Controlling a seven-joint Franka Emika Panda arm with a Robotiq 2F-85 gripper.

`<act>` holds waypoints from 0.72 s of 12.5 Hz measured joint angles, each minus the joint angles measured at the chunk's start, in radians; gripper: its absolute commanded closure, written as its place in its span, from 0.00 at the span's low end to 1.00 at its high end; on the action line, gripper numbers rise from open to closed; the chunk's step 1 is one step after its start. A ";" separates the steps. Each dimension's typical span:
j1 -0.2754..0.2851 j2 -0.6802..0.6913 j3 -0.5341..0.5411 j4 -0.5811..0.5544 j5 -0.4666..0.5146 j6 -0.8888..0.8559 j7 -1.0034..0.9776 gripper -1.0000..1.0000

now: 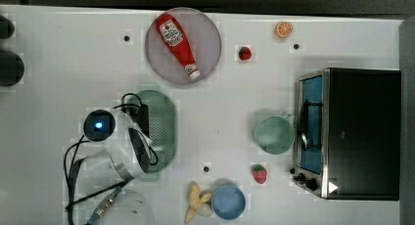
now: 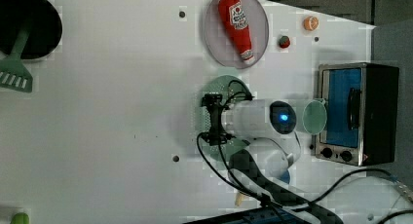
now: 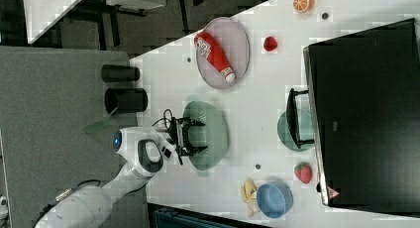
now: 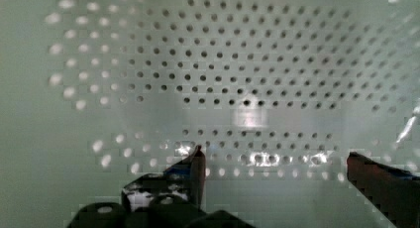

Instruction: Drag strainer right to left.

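Note:
The strainer is a pale mint-green oval with a perforated bowl, lying on the white table left of centre in the top view. My arm covers its left side there. In the right view my gripper hangs over the strainer's near edge, its jaws open. The wrist view looks straight into the perforated bowl, with my gripper open and both dark fingertips low over the bowl with nothing between them. In the left view the gripper sits over the strainer.
A grey plate carries a ketchup bottle. A toaster oven stands at the top view's right with a green cup in front of it. A blue bowl, banana, two strawberries and an orange slice lie around.

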 measured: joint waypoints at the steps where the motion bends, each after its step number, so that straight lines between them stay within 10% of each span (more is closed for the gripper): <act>1: 0.012 0.013 0.003 0.018 0.011 0.006 0.014 0.00; 9: 0.132 0.117 0.042 0.215 0.113 -0.033 0.103 0.00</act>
